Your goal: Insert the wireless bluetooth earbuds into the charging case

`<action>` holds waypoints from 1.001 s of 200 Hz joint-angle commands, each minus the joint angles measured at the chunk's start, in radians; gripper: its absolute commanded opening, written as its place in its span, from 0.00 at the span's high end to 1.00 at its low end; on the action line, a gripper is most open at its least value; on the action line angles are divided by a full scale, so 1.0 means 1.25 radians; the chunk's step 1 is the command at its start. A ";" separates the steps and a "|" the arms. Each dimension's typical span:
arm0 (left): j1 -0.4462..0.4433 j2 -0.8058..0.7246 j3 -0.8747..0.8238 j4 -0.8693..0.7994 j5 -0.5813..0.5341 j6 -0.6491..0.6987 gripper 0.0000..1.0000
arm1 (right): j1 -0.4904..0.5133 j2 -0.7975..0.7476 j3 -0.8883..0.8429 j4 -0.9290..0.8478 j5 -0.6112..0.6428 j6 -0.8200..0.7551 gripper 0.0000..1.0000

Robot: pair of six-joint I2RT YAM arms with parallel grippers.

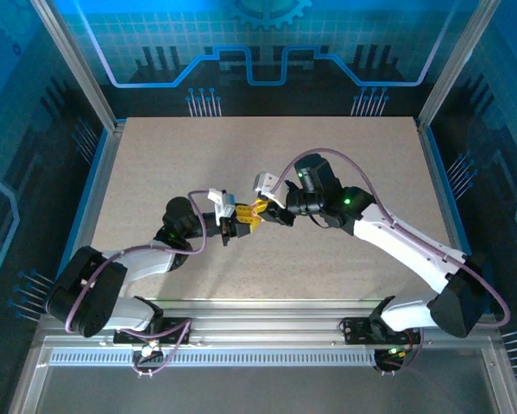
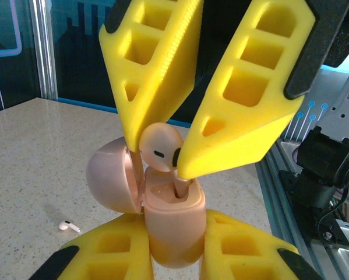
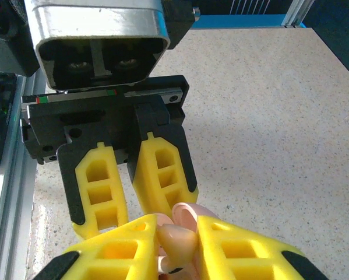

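Here, left fingers (image 2: 110, 256) tight on the open charging case (image 2: 171, 227), right fingers (image 2: 244, 99) tight on one earbud (image 2: 159, 143).

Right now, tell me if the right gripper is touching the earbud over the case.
Touching. In the left wrist view the right gripper pinches the earbud: both fingers press against its head, no gap showing.

Each arm, the left arm (image 1: 146, 259) and the right arm (image 1: 405, 246), has smooth white link shells between bulky black joint housings; a mauve cable (image 1: 323, 153) loops along each; a small green light (image 1: 347, 201) glows on the right one; the fingers (image 2: 232, 149) are bright yellow wedges with rectangular cut-out pockets and finely ribbed inner faces, set in black brackets (image 3: 104, 125); above sits a silver rounded camera housing (image 3: 98, 32).
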 commanded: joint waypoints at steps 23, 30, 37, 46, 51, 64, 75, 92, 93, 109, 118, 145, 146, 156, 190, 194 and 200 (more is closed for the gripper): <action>0.001 -0.033 0.002 0.047 0.002 0.030 0.82 | 0.013 0.010 0.000 -0.081 0.052 0.024 0.73; 0.001 -0.035 0.000 0.044 0.001 0.031 0.82 | 0.013 0.008 0.000 -0.078 0.051 0.027 0.71; 0.001 -0.038 0.000 0.041 0.000 0.033 0.82 | 0.015 0.005 -0.001 -0.073 0.048 0.030 0.70; 0.001 -0.042 0.000 0.035 -0.002 0.036 0.82 | 0.015 0.000 -0.004 -0.065 0.045 0.036 0.70; 0.001 -0.043 0.000 0.031 -0.002 0.036 0.82 | 0.016 -0.003 -0.006 -0.060 0.043 0.038 0.69; 0.001 -0.044 -0.001 0.026 -0.004 0.038 0.82 | 0.015 -0.015 -0.010 -0.043 0.029 0.049 0.67; 0.001 -0.043 -0.002 0.025 -0.007 0.040 0.82 | 0.015 -0.027 -0.014 -0.029 0.020 0.059 0.66; 0.001 -0.040 -0.003 0.026 -0.011 0.040 0.82 | 0.014 -0.052 -0.025 -0.010 0.019 0.077 0.65; 0.001 -0.040 -0.003 0.026 -0.011 0.040 0.82 | 0.014 -0.055 -0.026 -0.009 0.019 0.078 0.65; 0.001 -0.038 -0.006 0.025 -0.017 0.043 0.82 | 0.004 -0.096 -0.051 0.019 0.013 0.104 0.65; 0.000 -0.037 -0.009 0.025 -0.021 0.046 0.82 | -0.004 -0.121 -0.067 0.033 0.007 0.125 0.65; 0.000 -0.033 -0.023 0.022 -0.041 0.056 0.82 | -0.043 -0.182 -0.111 0.048 0.036 0.221 0.63; 0.000 -0.033 -0.023 0.022 -0.043 0.056 0.82 | -0.046 -0.184 -0.113 0.047 0.036 0.224 0.63; 0.000 -0.032 -0.032 0.018 -0.071 0.060 0.82 | -0.069 -0.195 -0.131 0.036 0.046 0.253 0.63; -0.002 -0.023 -0.070 0.014 -0.134 0.098 0.82 | -0.145 -0.170 -0.140 -0.065 0.074 0.338 0.63; -0.001 -0.018 -0.073 0.018 -0.134 0.105 0.82 | -0.151 -0.160 -0.136 -0.078 0.079 0.346 0.63; -0.003 -0.010 -0.080 0.026 -0.130 0.114 0.82 | -0.158 -0.144 -0.131 -0.097 0.090 0.357 0.63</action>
